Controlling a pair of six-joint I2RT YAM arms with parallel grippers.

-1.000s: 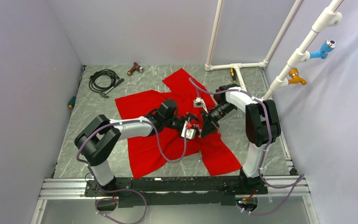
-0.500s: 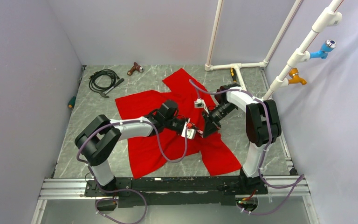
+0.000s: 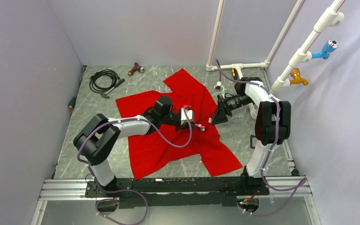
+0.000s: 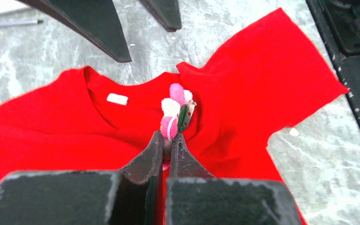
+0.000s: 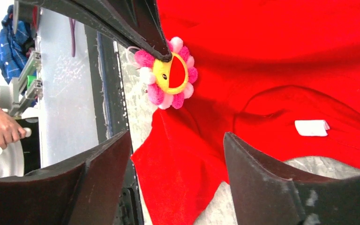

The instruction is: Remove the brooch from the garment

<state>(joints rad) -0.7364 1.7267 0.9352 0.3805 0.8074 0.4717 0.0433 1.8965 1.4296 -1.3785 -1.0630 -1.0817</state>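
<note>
The garment [image 3: 168,140], a bright red T-shirt, lies spread on the grey table, its white neck label [image 4: 117,99] showing. The brooch [image 4: 172,108], a pink-petalled flower with a yellow centre [image 5: 168,75], is pinched by its lower petal in my left gripper [image 4: 168,137], which is shut on it. Its green back and metal pin show in the left wrist view. In the top view the left gripper [image 3: 196,124] holds it over the shirt's right side. My right gripper [image 5: 176,140] is open and empty a short way from the brooch, its place in the top view [image 3: 214,119] by the shirt's right edge.
A coiled black cable [image 3: 104,79] and a brown tool [image 3: 136,69] lie at the back left. A green-handled tool [image 3: 72,102] rests by the left wall. White pipes [image 3: 236,67] run along the back right. A metal rail [image 3: 168,185] borders the near edge.
My left gripper closed on the brooch and stayed near the same spot. My right gripper opened and pulled away to the right and farther back.
</note>
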